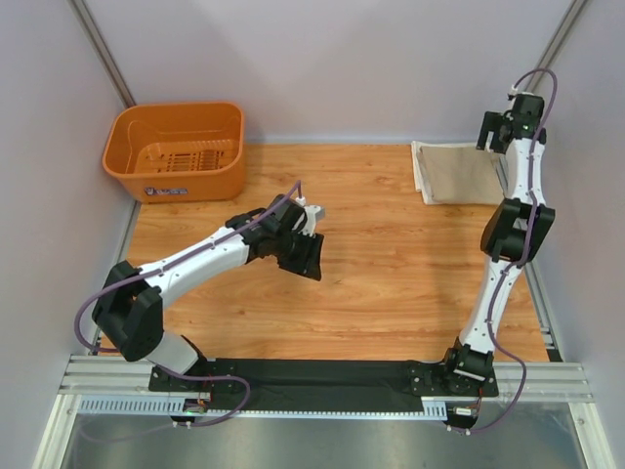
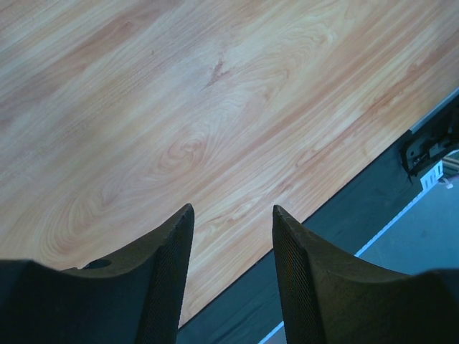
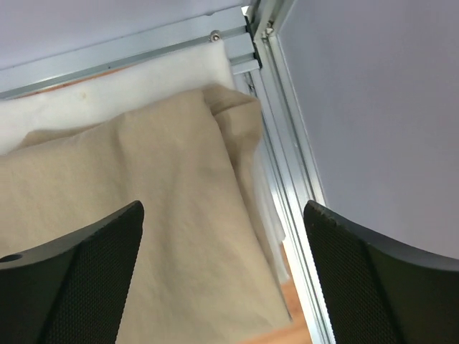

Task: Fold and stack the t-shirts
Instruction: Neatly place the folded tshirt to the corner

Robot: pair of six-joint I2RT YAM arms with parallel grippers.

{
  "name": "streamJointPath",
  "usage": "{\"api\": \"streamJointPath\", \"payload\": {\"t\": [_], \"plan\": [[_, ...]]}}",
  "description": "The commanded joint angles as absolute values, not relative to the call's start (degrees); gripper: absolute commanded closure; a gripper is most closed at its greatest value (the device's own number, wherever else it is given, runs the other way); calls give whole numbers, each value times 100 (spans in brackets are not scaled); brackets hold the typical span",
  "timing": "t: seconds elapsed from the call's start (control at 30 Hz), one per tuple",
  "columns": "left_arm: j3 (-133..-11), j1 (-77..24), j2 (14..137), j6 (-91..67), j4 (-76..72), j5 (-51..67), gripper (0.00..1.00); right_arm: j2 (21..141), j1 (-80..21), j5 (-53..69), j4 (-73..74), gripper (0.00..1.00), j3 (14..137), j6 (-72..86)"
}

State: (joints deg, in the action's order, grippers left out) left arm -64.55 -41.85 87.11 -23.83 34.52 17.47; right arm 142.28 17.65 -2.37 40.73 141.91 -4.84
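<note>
Two folded t-shirts lie stacked at the table's back right corner: the tan-khaki one [image 1: 467,176] [image 3: 143,215] on top, the cream-white one [image 1: 421,168] [image 3: 107,97] showing under it along its edges. My right gripper [image 1: 491,130] [image 3: 222,206] hovers over the stack's far right side, open wide, with nothing between its fingers. My left gripper [image 1: 311,256] [image 2: 233,209] is open and empty above bare wood at the middle left of the table, well apart from the shirts.
An orange plastic basket [image 1: 176,151] stands at the back left. An aluminium frame rail [image 3: 287,179] runs along the right edge beside the stack, against the grey wall. A black mat [image 1: 322,376] [image 2: 344,229] covers the near edge by the arm bases.
</note>
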Motion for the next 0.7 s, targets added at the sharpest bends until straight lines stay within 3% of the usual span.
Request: {"api": "streamJointPath", "payload": {"t": [0.0,0.13,0.3,0.37,0.43,0.47,0.5,0.67], "plan": [[-6487,-4148,8166,-2557,3481,1714,45,13038,1705,-650,4490,6,13872,-563],[-6074,-4148,7605,-2838,3297,1758,45,12124,1512,-677,4544,0,12834,-484],[-5318,-4184,6892,-3190,3050,1890,45,11479,1380,1298,4369,0,11735,226],[-5064,-4184,6566,-3339,2980,1890,45,11033,1371,2400,3566,1,10805,630],[-4931,-4184,6330,-3471,2953,1872,45,10785,1380,2959,2886,38,10119,982],[-4844,-4184,6267,-3524,2944,1863,45,10784,1406,3467,2396,64,9777,1150],[-4817,-4184,6223,-3568,2962,1855,45,10845,1406,3593,2191,100,9678,1656],[-4746,-4192,5933,-3726,3102,1784,45,11661,1424,4621,384,100,9431,2995]]}}
